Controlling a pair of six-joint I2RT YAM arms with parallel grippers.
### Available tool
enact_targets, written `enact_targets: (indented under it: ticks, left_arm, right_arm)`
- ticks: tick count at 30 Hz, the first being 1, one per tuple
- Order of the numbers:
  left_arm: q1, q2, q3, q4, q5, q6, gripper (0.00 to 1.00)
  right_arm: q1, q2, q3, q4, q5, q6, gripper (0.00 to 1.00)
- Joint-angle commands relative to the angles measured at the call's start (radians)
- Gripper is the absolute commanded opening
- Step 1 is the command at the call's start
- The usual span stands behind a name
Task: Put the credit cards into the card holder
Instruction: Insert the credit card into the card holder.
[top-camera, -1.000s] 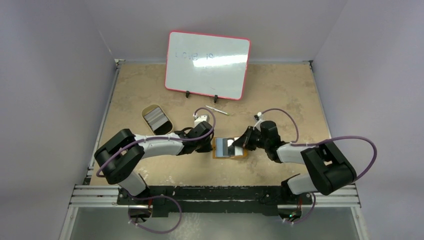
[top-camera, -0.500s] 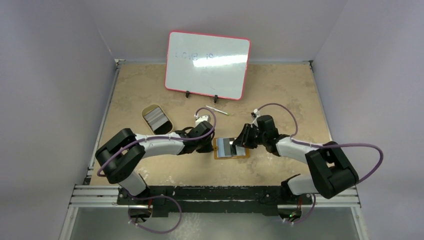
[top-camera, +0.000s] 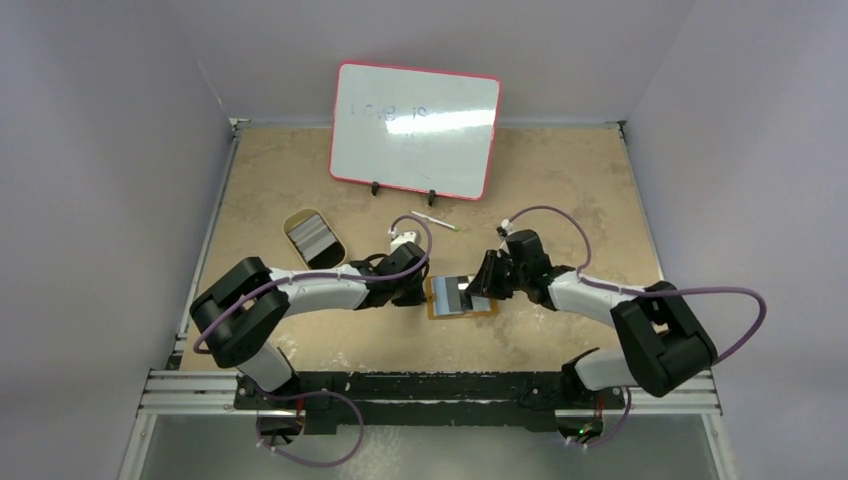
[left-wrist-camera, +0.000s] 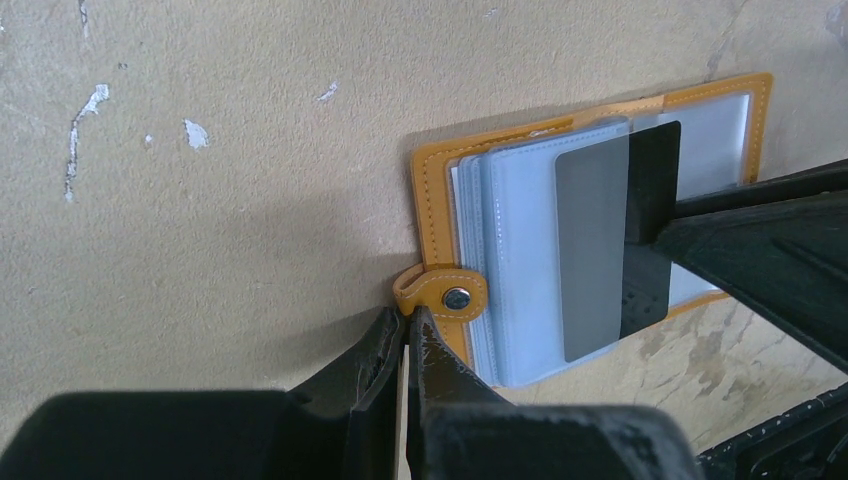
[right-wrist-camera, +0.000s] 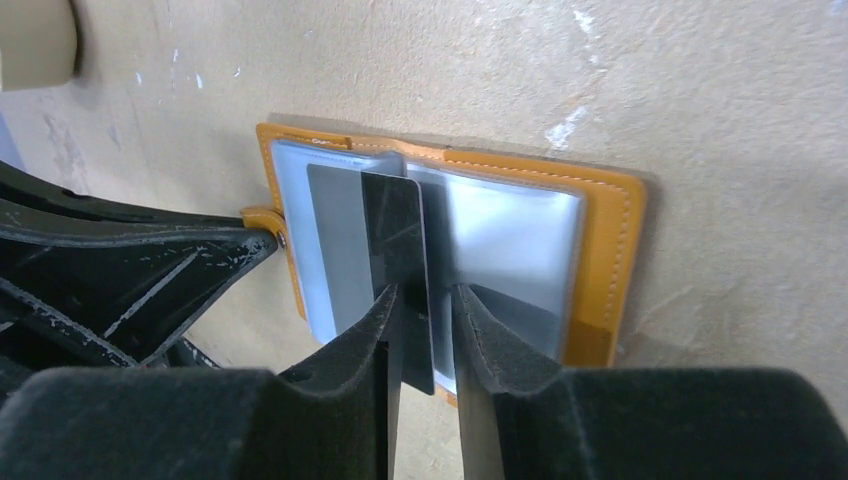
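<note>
Flat black credit card (right-wrist-camera: 385, 240) half inside open orange leather card holder (right-wrist-camera: 610, 250), right fingers (right-wrist-camera: 350, 350) slightly spread astride it, left fingers (left-wrist-camera: 378, 360) pressed together at holder's left edge.

Orange card holder (left-wrist-camera: 432, 185) lies open on the bench (left-wrist-camera: 200, 200), a black credit card (left-wrist-camera: 618, 240) halfway into its clear sleeve (left-wrist-camera: 520, 260).

A cloudy sleeve (left-wrist-camera: 520, 270) veils half the black card (left-wrist-camera: 640, 190); whiteboard (top-camera: 415, 130) writing unreadable.

faint handwriting on the whiteboard (top-camera: 415, 130), perhaps "love is", too pale to read surely
</note>
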Motion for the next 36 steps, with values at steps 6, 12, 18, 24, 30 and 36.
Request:
enact_targets:
  ticks: [6, 12, 18, 24, 30, 36]
  left_arm:
    - [0.0, -0.005, -0.03, -0.09, 0.005, 0.02, 0.0]
    - [0.003, -0.001, -0.006, -0.125, -0.038, 0.041, 0.0]
    - [0.008, -0.061, 0.017, -0.195, -0.094, 0.026, 0.06]
    - [0.012, -0.155, 0.059, -0.182, -0.062, -0.003, 0.19]
    - [0.012, -0.206, 0.036, 0.008, 0.081, -0.044, 0.32]
    - [0.012, -0.148, 0.008, 0.095, 0.091, -0.044, 0.39]
  right_arm:
    - [0.128, 0.067, 0.077, 0.066, 0.033, 0.077, 0.19]
    - [0.149, 0.078, 0.086, 0.033, 0.057, 0.099, 0.22]
    - [0.147, -0.007, 0.089, -0.071, 0.099, 0.092, 0.28]
    - [0.146, -0.034, 0.084, -0.077, 0.118, 0.069, 0.19]
    - [0.145, 0.032, 0.065, 0.002, 0.089, 0.046, 0.11]
    - [0.145, 0.073, 0.034, 0.09, 0.083, 0.064, 0.07]
